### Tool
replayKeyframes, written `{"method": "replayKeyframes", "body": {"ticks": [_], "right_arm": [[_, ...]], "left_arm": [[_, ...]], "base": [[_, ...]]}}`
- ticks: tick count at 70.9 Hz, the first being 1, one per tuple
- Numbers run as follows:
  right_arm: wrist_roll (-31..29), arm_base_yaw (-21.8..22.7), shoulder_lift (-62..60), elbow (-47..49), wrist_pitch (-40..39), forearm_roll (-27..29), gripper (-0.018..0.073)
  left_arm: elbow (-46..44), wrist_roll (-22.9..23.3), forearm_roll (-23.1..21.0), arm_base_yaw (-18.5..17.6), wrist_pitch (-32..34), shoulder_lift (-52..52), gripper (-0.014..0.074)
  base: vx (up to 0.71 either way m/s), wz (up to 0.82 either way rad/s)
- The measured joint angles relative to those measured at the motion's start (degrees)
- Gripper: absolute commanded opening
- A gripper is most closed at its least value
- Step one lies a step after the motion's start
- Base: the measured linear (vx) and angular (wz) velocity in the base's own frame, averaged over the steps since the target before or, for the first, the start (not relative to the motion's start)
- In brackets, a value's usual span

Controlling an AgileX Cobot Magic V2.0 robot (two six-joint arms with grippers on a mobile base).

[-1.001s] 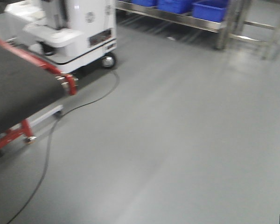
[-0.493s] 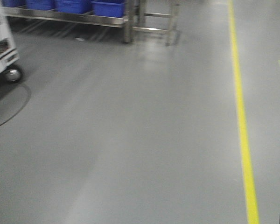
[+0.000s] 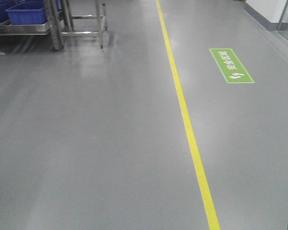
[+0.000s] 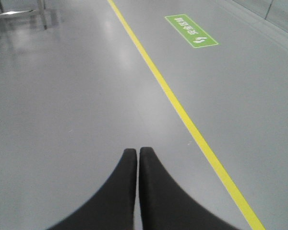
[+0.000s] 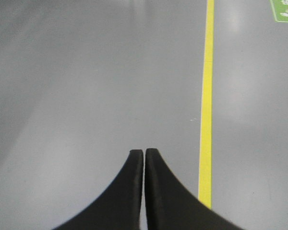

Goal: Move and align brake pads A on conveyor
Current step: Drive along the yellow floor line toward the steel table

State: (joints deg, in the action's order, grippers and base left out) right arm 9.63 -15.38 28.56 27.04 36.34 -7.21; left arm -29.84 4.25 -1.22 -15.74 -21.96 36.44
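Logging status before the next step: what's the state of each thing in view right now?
left tool: shut, holding nothing.
right tool: shut, holding nothing, left of the yellow line in its wrist view.
blue bins: sitting on the rack, contents not visible.
brake pads, conveyor: not in view.

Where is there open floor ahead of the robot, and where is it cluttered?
Open floor lies between the rack and the yellow line, and again right of it around the green sign. Only the far left corner is crowded, by the rack's blue bins.
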Motion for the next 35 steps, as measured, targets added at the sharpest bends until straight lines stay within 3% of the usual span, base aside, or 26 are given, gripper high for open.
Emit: {"method": "replayKeyframes", "body": {"ticks": [35], "right_arm": [[0.0,0.0,0.0,0.0,0.05,0.0,-0.0009]], "left_arm": [[0.0,0.0,0.0,0.0,0.0,0.0,-0.0008]], "base": [[0.29,-0.17]]}}
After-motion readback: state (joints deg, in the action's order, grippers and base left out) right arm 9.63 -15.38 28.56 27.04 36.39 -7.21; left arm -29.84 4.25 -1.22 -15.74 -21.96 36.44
